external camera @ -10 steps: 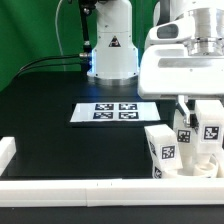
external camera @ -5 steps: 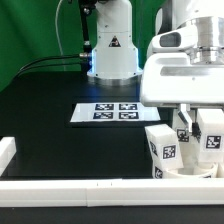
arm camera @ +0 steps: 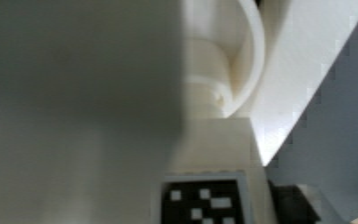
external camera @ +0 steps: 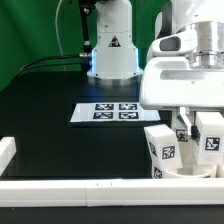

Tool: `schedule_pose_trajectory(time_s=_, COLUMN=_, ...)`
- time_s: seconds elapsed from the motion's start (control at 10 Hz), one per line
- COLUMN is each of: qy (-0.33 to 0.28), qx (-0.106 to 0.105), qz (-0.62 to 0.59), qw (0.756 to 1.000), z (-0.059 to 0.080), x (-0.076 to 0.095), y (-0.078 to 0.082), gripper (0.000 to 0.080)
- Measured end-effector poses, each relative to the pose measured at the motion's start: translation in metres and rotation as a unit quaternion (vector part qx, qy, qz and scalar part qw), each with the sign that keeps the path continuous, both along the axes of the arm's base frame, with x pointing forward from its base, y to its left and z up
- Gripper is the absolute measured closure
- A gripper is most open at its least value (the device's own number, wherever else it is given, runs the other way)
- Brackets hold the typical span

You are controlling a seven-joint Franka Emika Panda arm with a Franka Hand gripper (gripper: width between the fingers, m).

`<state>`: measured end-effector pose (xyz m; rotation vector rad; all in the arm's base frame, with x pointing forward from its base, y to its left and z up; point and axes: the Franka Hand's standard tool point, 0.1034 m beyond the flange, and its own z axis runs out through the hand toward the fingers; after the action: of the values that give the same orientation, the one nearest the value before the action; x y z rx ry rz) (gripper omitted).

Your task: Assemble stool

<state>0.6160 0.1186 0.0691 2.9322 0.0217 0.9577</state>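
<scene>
In the exterior view my gripper [external camera: 198, 128] hangs over the front right corner, shut on a white stool leg [external camera: 211, 135] that bears a black-and-white tag. It holds the leg upright over the round white seat [external camera: 190, 171], which is partly hidden by the front rail. A second tagged leg [external camera: 162, 150] stands tilted on the seat, on the exterior view's left. The wrist view is filled by the held leg [arm camera: 211, 150], very close and blurred, with a dark finger pad [arm camera: 306, 197] beside its tag.
The marker board [external camera: 115, 112] lies flat on the black table in the middle. A long white rail [external camera: 90, 186] runs along the front edge and a short one [external camera: 6, 150] along the left. The robot base [external camera: 112, 45] stands at the back.
My gripper has moved down a little with the leg in it, toward the seat. The other leg and the marker board have not moved.
</scene>
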Motion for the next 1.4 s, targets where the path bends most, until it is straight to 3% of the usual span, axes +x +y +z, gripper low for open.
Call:
schedule_pose_trajectory(time_s=0.4, qy=0.003, qx=-0.003, qz=0.003, qw=1.000, z=0.000, x=0.000, y=-0.001, gripper=0.0460)
schedule_pose_trajectory(time_s=0.5, qy=0.003, qx=-0.004, qz=0.004, qw=1.000, z=0.000, x=0.000, y=-0.001, gripper=0.0263)
schedule_pose_trajectory(time_s=0.6, qy=0.005, qx=-0.004, qz=0.005, qw=1.000, z=0.000, x=0.000, y=-0.001, gripper=0.0263)
schedule_pose_trajectory(time_s=0.7, qy=0.014, qx=0.002, qz=0.003, qw=1.000, z=0.008, x=0.001, y=0.002, gripper=0.0168)
schedule_pose_trajectory(time_s=0.8, qy=0.021, qx=0.010, qz=0.000, qw=1.000, z=0.021, x=0.004, y=0.003, gripper=0.0155)
schedule_pose_trajectory(time_s=1.1, qy=0.126, qx=0.044, qz=-0.030, qw=0.991, z=0.040, x=0.016, y=0.010, gripper=0.0150)
schedule_pose_trajectory(time_s=1.2, qy=0.162, qx=0.038, qz=-0.025, qw=0.986, z=0.037, x=0.018, y=0.010, gripper=0.0150)
schedule_pose_trajectory(time_s=1.3, qy=0.167, qx=0.015, qz=0.000, qw=0.986, z=0.030, x=0.016, y=0.011, gripper=0.0150)
schedule_pose_trajectory(time_s=1.4, qy=0.211, qx=0.013, qz=-0.003, qw=0.977, z=0.026, x=0.008, y=0.010, gripper=0.0150)
